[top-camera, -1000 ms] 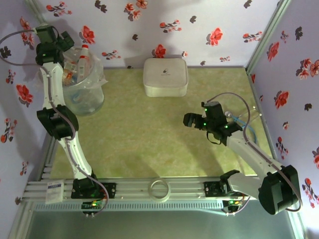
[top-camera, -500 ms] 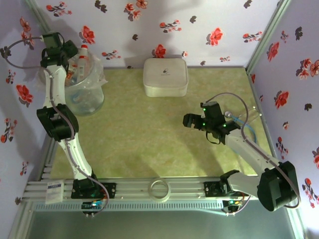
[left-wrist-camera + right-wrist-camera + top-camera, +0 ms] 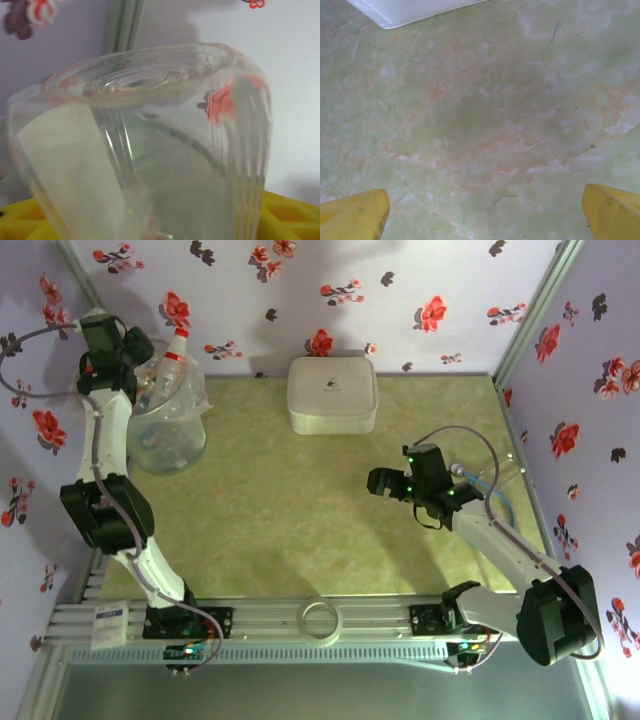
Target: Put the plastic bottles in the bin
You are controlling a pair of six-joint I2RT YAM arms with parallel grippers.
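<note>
"Well, left gripper (image 3: 145, 352)?"

"Clamped on a clear bottle (image 3: 172, 355), base uppermost, body tilted. Its base faces the wrist camera, yellow fingers (image 3: 295, 220) either side. Bag-lined bin (image 3: 170, 445) sits just beneath that gripper; contents too blurred to tell."

"Right gripper (image 3: 383, 483)?"

"Fingers spread wide, hovering over marbled green table (image 3: 485, 125). Corner of white box (image 3: 332, 395) just ahead of it; bin well off to its left."

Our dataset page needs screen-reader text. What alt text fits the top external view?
The left gripper holds a clear plastic bottle above the bag-lined bin at the table's far left. The right gripper hovers over the green table, with a white box at the back.
</note>
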